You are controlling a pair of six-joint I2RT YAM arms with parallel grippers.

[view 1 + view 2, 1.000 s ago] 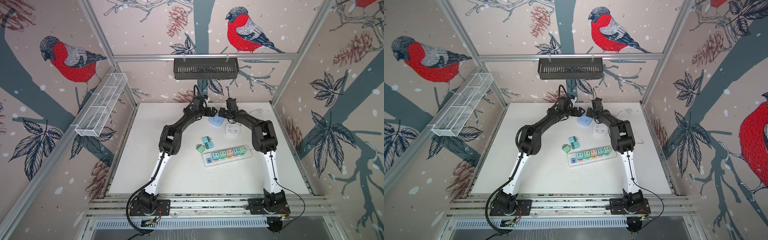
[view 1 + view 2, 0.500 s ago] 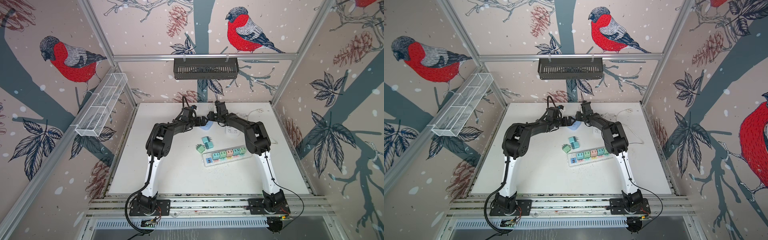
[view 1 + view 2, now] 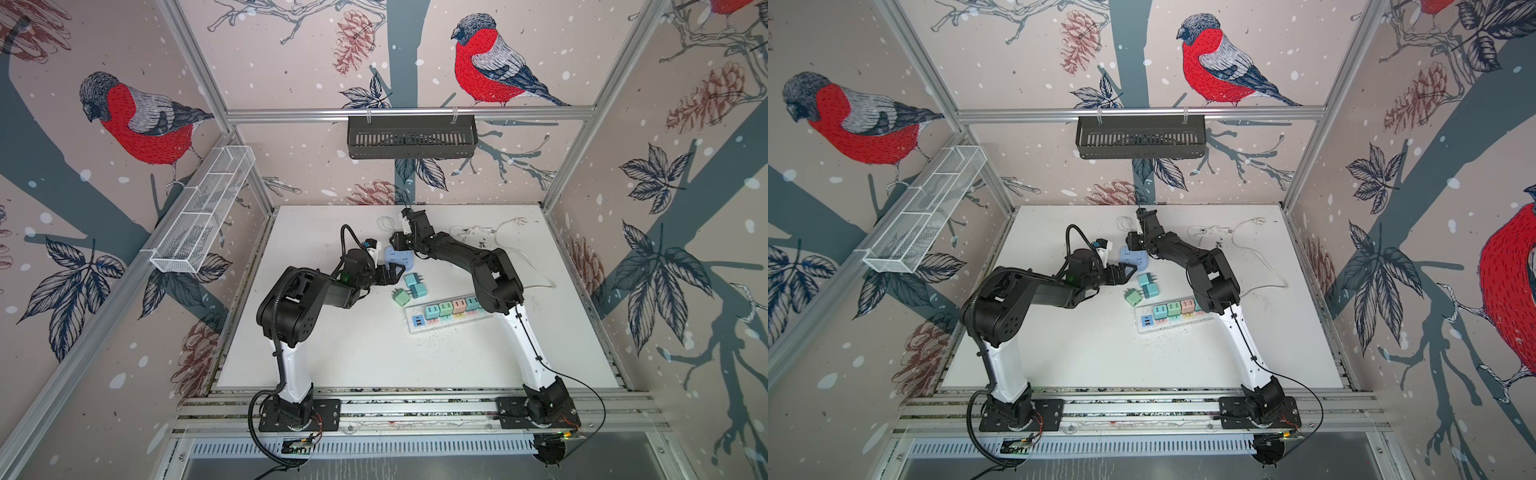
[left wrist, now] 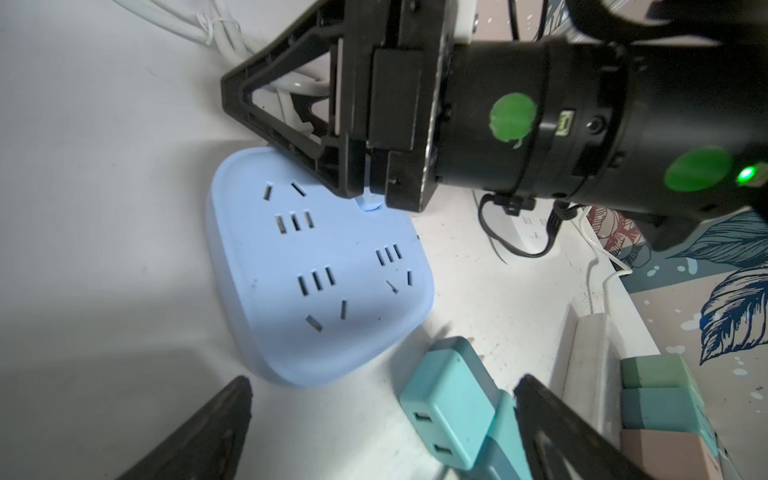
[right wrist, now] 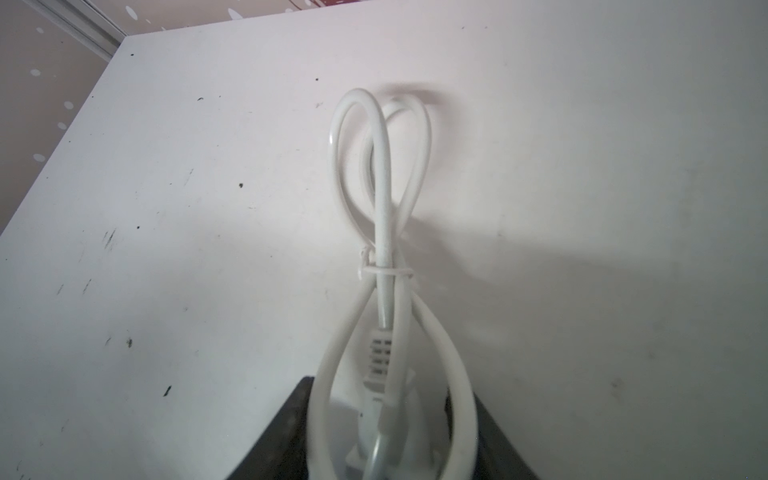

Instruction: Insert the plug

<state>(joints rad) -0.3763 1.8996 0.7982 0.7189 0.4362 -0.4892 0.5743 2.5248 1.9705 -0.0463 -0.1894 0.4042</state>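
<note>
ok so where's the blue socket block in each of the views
top view: blue socket block near the picture's centre.
top view: near the centre, slightly left of it.
left wrist: fills the middle, slots facing the camera.
right wrist: not in it; only a tied white cable shows.
landmark: the loose teal plug lying right beside it.

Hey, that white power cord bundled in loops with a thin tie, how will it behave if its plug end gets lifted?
The white looped cord will probably hang floppy but stay together, since a thin white tie cinches the loops. It looks slim and light, so it should slide over the smooth white table easily. Its open loops might snag.
</note>
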